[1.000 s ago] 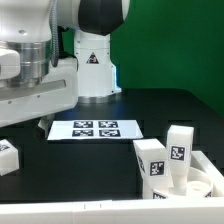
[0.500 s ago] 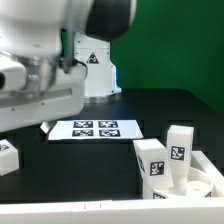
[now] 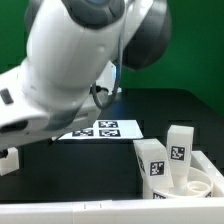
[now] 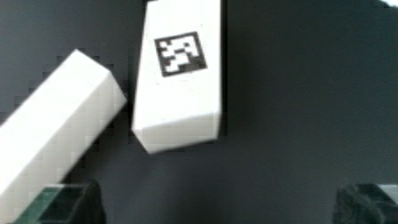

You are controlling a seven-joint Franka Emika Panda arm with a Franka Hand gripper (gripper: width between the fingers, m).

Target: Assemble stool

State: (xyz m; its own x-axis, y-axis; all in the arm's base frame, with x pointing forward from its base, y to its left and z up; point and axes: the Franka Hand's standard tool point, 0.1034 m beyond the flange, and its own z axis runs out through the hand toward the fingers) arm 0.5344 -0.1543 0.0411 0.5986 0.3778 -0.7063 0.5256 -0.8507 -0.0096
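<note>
The dark table filled most of the wrist view. A tagged leg lay flat on the black table with its square marker facing the camera. A slanted leg lay just beside it, one corner close to its side; whether the two touched could not be told. The gripper hung above them with its jaws spread wide and nothing between them, and only the dark fingertips showed. In the exterior view the arm bulked over the table and hid whatever lay under the hand. The round seat sat at the exterior view's right, with a front upright leg and a rear upright leg standing in or against it. An edge leg showed at the exterior view's left, near the marker board. The job looked partly done, with a leg pick the likely step in hand. The main risk seemed to be the slanted leg. Lying so near, it could catch a descending finger, get shoved aside, or be pinched along with the tagged one. A grasp taken away from the tagged leg's middle might also let the smooth block swing or slip once lifted. A skewed hold would likely spoil any later fit into the seat.
</note>
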